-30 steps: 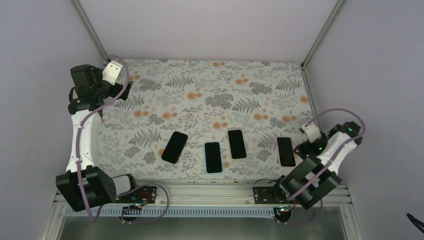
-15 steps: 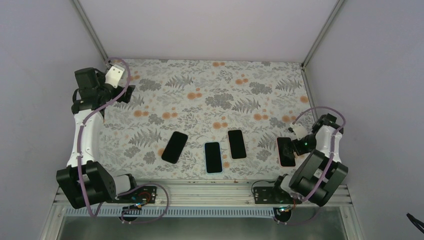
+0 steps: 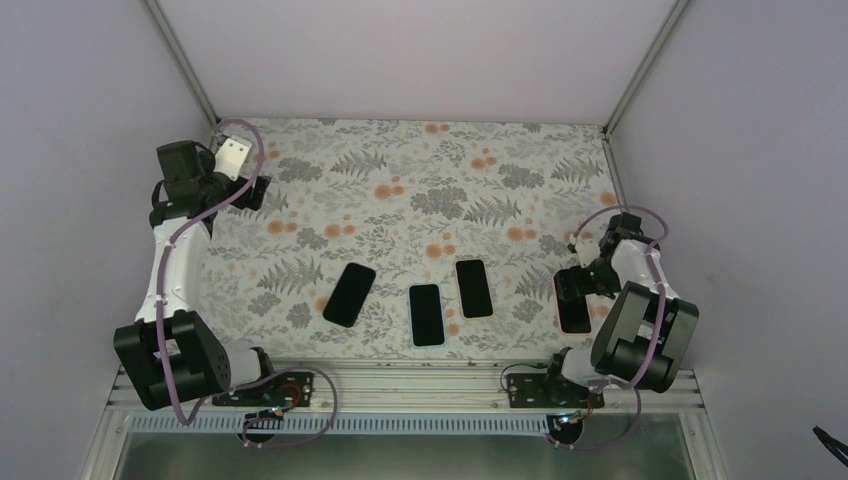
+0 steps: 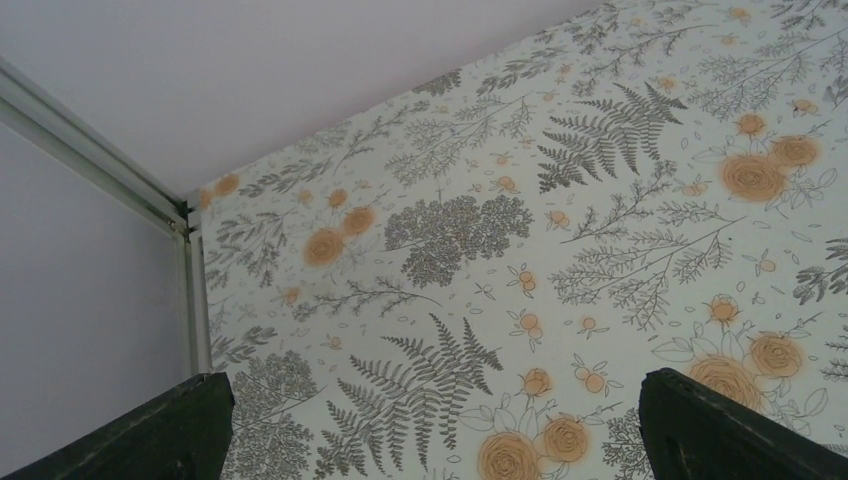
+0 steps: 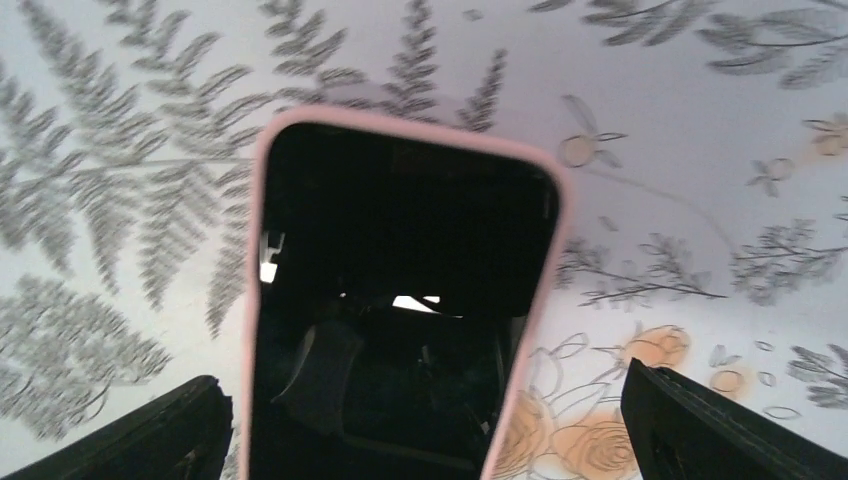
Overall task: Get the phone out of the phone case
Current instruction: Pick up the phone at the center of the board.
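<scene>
A black phone in a pink case (image 3: 574, 305) lies flat on the floral table at the right. My right gripper (image 3: 577, 285) is open right above it. In the right wrist view the phone in its pink case (image 5: 395, 300) lies between my spread fingers (image 5: 730, 425), not gripped. A phone in a light blue case (image 3: 427, 314) lies at the front middle. Two more black phones (image 3: 349, 294) (image 3: 474, 288) lie beside it. My left gripper (image 3: 256, 188) is open and empty at the far left, with only patterned table between its fingertips (image 4: 435, 430).
The floral table cover (image 3: 420, 200) fills the enclosure floor. Grey walls and metal corner posts (image 3: 180, 55) close it in on three sides. An aluminium rail (image 3: 400, 385) runs along the near edge between the arm bases.
My right gripper has turned and come down lower over the pink-cased phone. My left gripper has shifted slightly down.
</scene>
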Available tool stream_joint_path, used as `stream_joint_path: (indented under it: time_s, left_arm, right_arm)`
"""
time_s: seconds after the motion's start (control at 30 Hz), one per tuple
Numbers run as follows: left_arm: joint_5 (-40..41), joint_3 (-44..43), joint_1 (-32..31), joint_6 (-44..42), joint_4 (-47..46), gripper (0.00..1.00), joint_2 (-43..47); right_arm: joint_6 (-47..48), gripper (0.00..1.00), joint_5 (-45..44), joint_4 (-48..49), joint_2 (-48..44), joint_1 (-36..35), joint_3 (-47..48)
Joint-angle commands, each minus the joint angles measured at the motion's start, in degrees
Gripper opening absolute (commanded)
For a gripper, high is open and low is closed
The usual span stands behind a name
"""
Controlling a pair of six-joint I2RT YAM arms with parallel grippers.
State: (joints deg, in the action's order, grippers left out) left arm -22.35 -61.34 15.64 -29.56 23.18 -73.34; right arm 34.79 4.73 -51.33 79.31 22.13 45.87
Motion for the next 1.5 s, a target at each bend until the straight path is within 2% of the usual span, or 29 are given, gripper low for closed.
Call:
stream_joint_path:
  time_s: [0.0,0.27,0.67,0.83,0.9,0.97,1.07,1.17,1.3,1.37,1.47]
  left_arm:
    - [1.1,1.1,0.4,-0.3,-1.6,1.00,0.7]
    - [0.0,0.9,0.5,0.5,-2.1,1.00,-0.2]
    - [0.2,1.3,0.5,0.0,-2.4,1.00,-0.8]
    - [-0.6,0.2,0.5,0.0,-1.7,1.00,-0.9]
    - [-1.9,-0.1,0.5,-0.4,-1.2,1.00,-0.9]
    - [-3.5,-0.4,0.2,-0.9,-0.5,1.00,-1.1]
    - [-5.7,-2.2,-1.0,-1.0,0.9,1.00,-2.4]
    - [-7.4,-6.1,-4.9,-0.6,3.4,1.00,-5.0]
    - [-2.7,-13.9,-17.6,-0.1,6.6,1.00,-11.6]
    - [-5.5,-21.9,-21.9,1.4,11.3,1.00,-17.8]
    - [-14.1,-37.9,-25.1,3.1,23.2,1.00,-30.1]
  right_arm:
    - [-6.8,1.00,-4.7,4.8,-0.2,-1.1,-1.2]
    - [-6.7,1.00,-3.6,3.8,1.4,-6.0,-4.5]
    - [-8.9,1.00,-9.3,6.4,4.8,-8.1,-5.9]
    - [-8.8,0.85,-10.3,7.1,6.2,-8.2,-6.3]
    - [-8.6,0.71,-10.1,7.6,6.5,-8.2,-6.3]
    - [-8.3,0.61,-9.6,8.0,6.2,-8.2,-5.9]
    - [-7.3,0.60,-7.3,7.5,5.2,-8.3,-3.9]
    - [-6.1,0.61,-3.3,6.4,4.6,-8.8,0.2]
    - [-5.1,0.60,2.0,6.3,5.8,-11.0,7.3]
    - [-5.8,0.58,2.3,7.1,7.0,-13.6,10.3]
    - [-7.0,0.58,2.0,8.3,8.9,-18.6,14.4]
